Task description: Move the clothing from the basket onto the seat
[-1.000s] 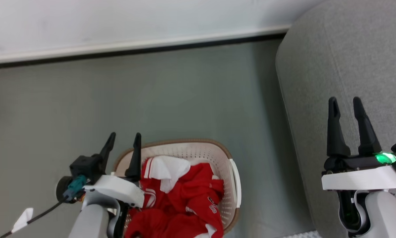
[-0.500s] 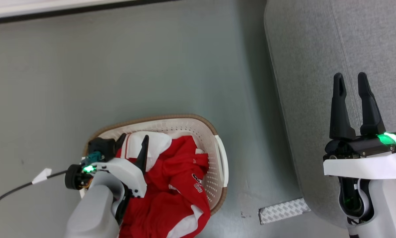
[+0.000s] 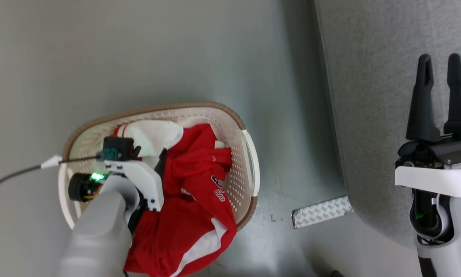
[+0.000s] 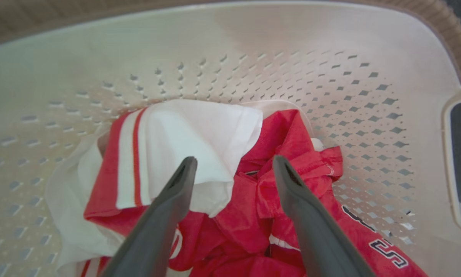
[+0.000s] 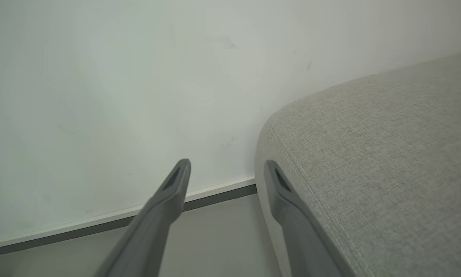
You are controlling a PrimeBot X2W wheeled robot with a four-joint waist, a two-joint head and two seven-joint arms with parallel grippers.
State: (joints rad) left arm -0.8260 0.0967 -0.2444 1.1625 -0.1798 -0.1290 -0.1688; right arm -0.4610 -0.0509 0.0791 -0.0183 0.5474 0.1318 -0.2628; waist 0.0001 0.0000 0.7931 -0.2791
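The cream perforated basket (image 3: pixel 230 115) stands on the floor left of the grey seat (image 3: pixel 369 96). Red clothing (image 3: pixel 192 200) with white trim fills it, and lettering shows on one fold. My left gripper (image 3: pixel 149 154) reaches down into the basket, open. In the left wrist view its fingertips (image 4: pixel 234 159) hover just above a white, red-striped fold and a bunched red piece of the clothing (image 4: pixel 253 215), with the basket wall (image 4: pixel 253 57) behind; nothing is gripped. My right gripper (image 3: pixel 440 65) stands open and empty over the seat's edge. The right gripper (image 5: pixel 226 163) points past the seat (image 5: pixel 388 154).
A patterned white strip (image 3: pixel 321 211) lies on the grey floor between basket and seat. A black cable with a white tag (image 3: pixel 53 161) trails left from my left wrist. A white wall (image 5: pixel 138 77) with a baseboard (image 5: pixel 138 213) stands beyond the seat.
The head camera has tilted down, so the whole picture shifted. My left gripper has dropped from above the basket's rim into the basket, just above the clothing. Both grippers stay open.
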